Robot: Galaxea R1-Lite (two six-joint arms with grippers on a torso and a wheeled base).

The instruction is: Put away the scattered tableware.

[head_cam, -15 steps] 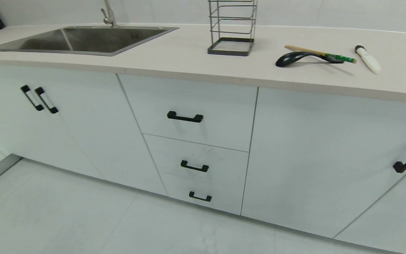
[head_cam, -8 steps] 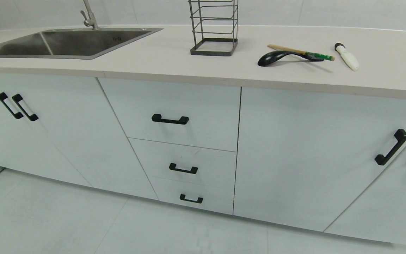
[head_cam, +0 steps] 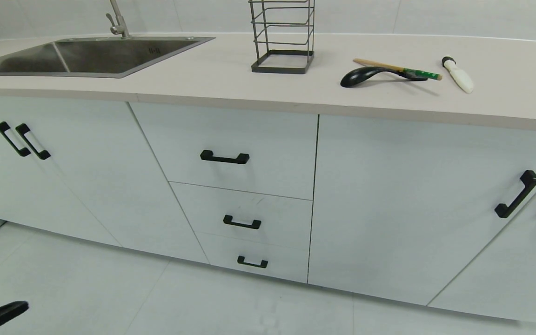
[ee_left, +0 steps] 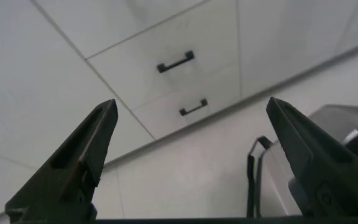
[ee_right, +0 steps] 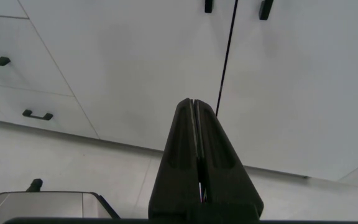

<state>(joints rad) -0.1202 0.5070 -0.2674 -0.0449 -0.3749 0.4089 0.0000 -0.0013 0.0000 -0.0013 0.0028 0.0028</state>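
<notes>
Risk item: our left claw (ee_left: pixel 191 109) released, right claw (ee_right: pixel 193 102) clenched empty, we judge that lifting the upper-right black spoon (head_cam: pixel 365 76) may drag the chopsticks (head_cam: pixel 396 69) lying against it.

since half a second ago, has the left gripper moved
Yes. The left gripper has come into the head view's lower left corner, below the paired door handles, which sit exactly where they were.

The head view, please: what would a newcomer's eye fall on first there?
On the right of the countertop lies a black spoon, a green-banded wooden stick by its handle, a white-handled tool to their right. Between them and the sink stands a wire rack.
</notes>
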